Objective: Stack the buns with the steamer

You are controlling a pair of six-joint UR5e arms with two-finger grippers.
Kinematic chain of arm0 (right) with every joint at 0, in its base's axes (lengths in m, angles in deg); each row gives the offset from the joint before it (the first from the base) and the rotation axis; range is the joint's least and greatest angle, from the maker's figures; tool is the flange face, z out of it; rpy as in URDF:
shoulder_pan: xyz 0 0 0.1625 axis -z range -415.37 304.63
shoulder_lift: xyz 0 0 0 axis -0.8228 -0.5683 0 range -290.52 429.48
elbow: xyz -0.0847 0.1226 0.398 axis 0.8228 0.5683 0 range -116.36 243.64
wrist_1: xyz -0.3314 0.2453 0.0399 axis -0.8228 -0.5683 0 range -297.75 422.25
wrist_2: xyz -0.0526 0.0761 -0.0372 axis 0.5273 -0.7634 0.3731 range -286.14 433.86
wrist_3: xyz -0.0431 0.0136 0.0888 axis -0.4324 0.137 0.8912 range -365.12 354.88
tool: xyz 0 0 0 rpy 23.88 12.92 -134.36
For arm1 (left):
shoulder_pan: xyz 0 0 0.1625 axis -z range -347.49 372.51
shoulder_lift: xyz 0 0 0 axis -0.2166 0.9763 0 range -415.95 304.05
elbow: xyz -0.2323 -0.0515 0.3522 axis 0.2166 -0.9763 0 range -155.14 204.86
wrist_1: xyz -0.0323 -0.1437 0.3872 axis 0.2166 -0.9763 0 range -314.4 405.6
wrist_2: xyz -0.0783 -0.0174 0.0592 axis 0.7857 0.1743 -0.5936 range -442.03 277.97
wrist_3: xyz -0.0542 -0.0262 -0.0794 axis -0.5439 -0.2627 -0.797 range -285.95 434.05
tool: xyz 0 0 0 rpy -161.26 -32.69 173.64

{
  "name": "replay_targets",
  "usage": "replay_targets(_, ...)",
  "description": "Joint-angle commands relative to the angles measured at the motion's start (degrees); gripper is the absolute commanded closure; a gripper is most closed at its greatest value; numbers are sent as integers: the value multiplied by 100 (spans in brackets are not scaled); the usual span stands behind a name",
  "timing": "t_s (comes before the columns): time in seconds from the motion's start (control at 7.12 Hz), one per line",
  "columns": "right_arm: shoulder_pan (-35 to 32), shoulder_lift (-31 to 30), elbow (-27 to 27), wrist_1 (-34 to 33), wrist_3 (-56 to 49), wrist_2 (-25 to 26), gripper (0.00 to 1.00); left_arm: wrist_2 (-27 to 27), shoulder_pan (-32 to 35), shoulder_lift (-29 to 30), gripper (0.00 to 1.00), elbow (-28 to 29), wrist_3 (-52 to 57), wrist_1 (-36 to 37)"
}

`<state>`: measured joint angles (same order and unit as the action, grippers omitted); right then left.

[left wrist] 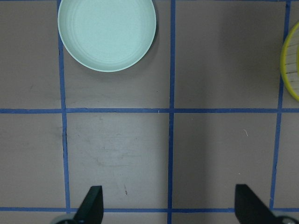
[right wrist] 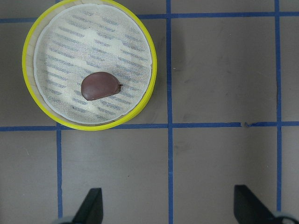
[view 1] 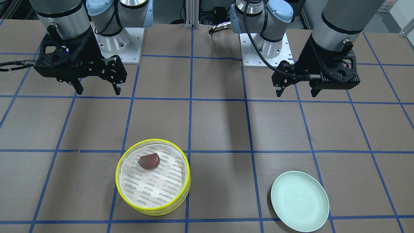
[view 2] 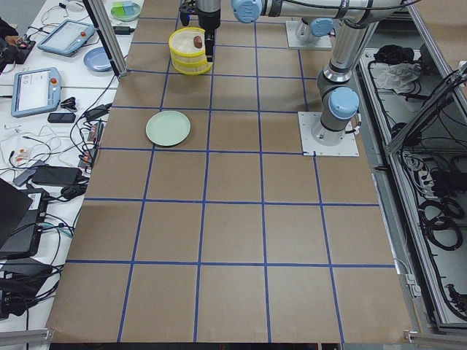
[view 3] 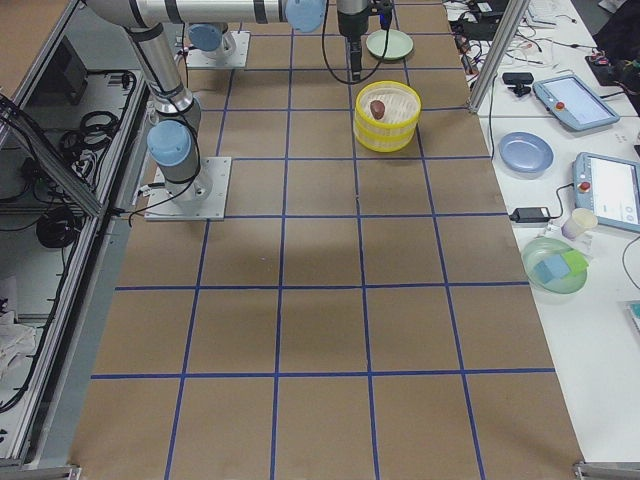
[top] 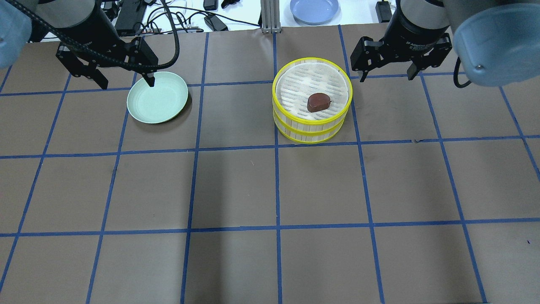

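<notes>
Your right pincer (view 1: 98, 90) hangs above the desk (view 1: 220, 129) with its fingers spread wide and nothing between them. The left pincer (view 1: 296, 93) is the same, open and empty. Both sit back toward the robot's base, well apart from the things.

Out from the right pincer is the steamer (view 1: 188, 176), two yellow-rimmed tiers stacked one on the other. The dark reddish-brown bun (view 1: 149, 160) lies on the slatted liner of the top tier, a little off centre. Out from the left pincer is the pale green plate (view 1: 299, 200), which is bare.

No view shows the pale cream bun. It may be shut in the lower tier, but you cannot confirm that from here.

The stack looks built, so I judge the step in hand to be checking it and leaving it alone. Confirm the top tier sits square on the lower one. If you must correct it, come straight down with the fingers outside the rim and push gently, because a light tier may slide off.

The overhead view shows the steamer's side wall and both tiers. The right wrist view looks straight down and shows only the top tier, though it gives the bun's pointed end clearly. The left wrist view shows the plate and only a sliver of yellow rim.
</notes>
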<state>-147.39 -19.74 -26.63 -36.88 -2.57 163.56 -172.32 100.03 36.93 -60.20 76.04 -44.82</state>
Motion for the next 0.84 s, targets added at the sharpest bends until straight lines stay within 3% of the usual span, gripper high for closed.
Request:
replay_targets(0.0, 0, 1, 0, 0, 0, -5, 0, 2, 72, -34, 0, -99, 3, 94)
replay_targets(0.7, 0, 1, 0, 0, 0, -5, 0, 20, -6, 36, 0, -125, 64, 139)
